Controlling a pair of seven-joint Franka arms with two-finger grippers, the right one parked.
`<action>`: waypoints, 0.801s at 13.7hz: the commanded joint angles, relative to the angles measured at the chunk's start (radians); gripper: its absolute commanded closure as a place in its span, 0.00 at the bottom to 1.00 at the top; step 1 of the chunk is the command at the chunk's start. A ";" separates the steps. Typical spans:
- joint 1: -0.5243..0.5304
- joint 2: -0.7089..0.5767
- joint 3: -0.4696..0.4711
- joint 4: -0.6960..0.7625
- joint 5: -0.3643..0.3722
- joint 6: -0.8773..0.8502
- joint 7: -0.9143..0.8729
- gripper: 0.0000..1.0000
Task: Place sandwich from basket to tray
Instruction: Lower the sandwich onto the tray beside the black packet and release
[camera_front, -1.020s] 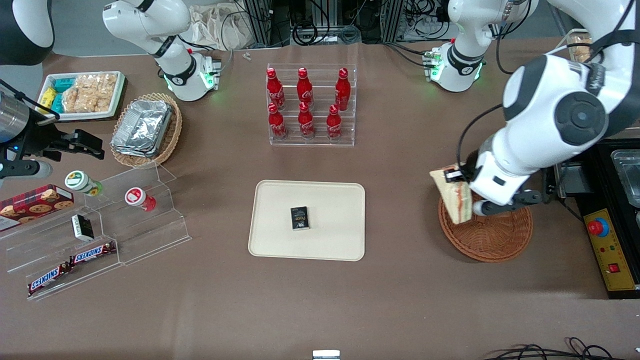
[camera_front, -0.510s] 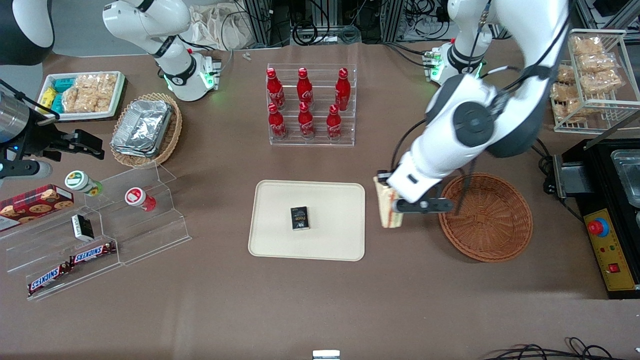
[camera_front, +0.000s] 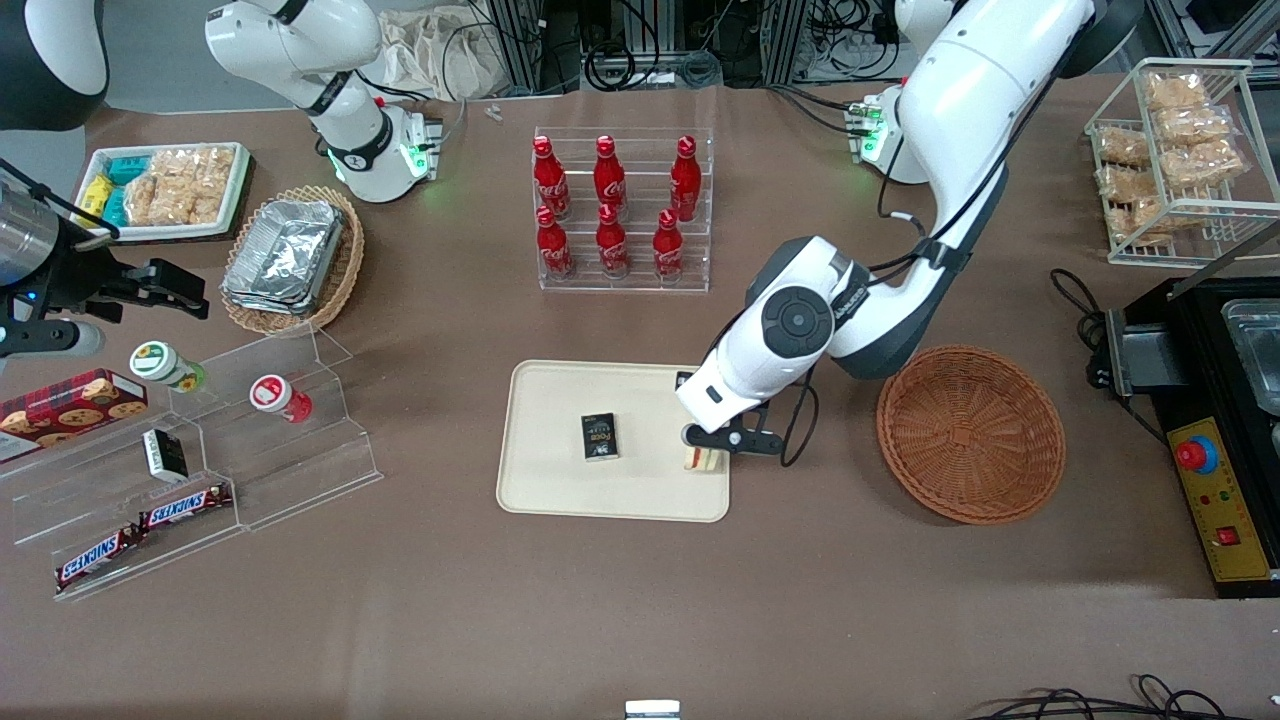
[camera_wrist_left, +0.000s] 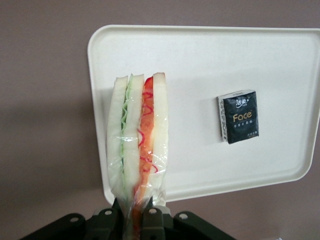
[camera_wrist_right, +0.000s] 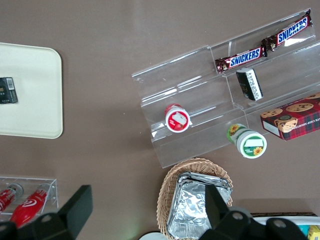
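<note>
Brown table (camera_front: 640, 600) | end effector (camera_front: 712, 447) clamps sandwich (camera_wrist_left: 138, 150) over tray (camera_front: 560, 480) edge, seemingly not touching

Front view: arm covers most of sandwich (camera_front: 703, 460), only a sliver shows under gripper (camera_front: 712, 452). Wrist view: frame edge cuts sandwich's base (camera_wrist_left: 136, 170) and the gripper (camera_wrist_left: 133, 220); tray (camera_wrist_left: 200, 55) corner cropped too. Right wrist view: tray (camera_wrist_right: 35, 95) cut at left edge.
</note>
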 joint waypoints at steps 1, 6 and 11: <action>-0.016 0.068 0.009 0.025 0.071 0.058 -0.003 1.00; -0.025 0.091 0.009 0.009 0.088 0.054 -0.024 0.50; -0.019 0.082 0.009 0.015 0.081 0.027 -0.073 0.01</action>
